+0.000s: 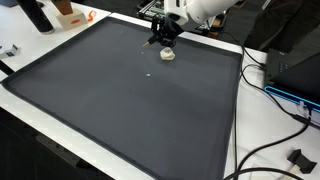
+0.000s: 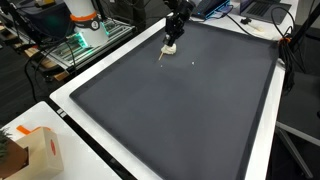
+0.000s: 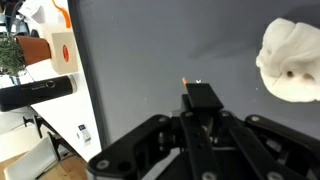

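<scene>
My gripper (image 1: 165, 37) (image 2: 176, 28) hangs low over the far part of a large dark mat (image 1: 120, 110) (image 2: 190, 110). In the wrist view the gripper (image 3: 203, 112) has its jaws closed on a thin tan stick-like tool (image 3: 203, 97) with an orange tip (image 3: 184, 80) pointing at the mat. The tool's tip (image 2: 161, 56) also shows in an exterior view. A crumpled white lump (image 1: 168, 55) (image 2: 171, 46) (image 3: 291, 62) lies on the mat right beside the gripper, apart from the tool. A tiny white speck (image 1: 150, 73) (image 2: 193, 60) (image 3: 198, 81) lies near the tip.
The mat lies on a white table (image 1: 225, 150) (image 2: 100, 145). An orange-and-white box (image 1: 70, 15) (image 2: 40, 150) (image 3: 62, 45) and a black cylinder (image 1: 36, 14) (image 3: 35, 92) stand off the mat. Cables (image 1: 275, 95) trail along one side. Equipment (image 2: 85, 25) lines the far edge.
</scene>
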Controlling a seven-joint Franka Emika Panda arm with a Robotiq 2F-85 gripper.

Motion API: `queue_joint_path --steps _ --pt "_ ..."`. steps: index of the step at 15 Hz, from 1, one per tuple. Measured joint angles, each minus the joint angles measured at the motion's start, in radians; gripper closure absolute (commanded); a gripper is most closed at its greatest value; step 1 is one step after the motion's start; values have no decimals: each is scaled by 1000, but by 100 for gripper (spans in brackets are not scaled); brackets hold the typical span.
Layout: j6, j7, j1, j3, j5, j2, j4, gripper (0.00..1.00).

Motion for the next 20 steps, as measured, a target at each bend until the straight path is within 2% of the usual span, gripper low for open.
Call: queue_joint_path --steps 5,12,20 --pt "-2 -51 2 0 0 17 15 97" --pt "-22 -211 -2 0 23 14 53 97" --pt "-116 -503 -10 0 254 -33 122 97"
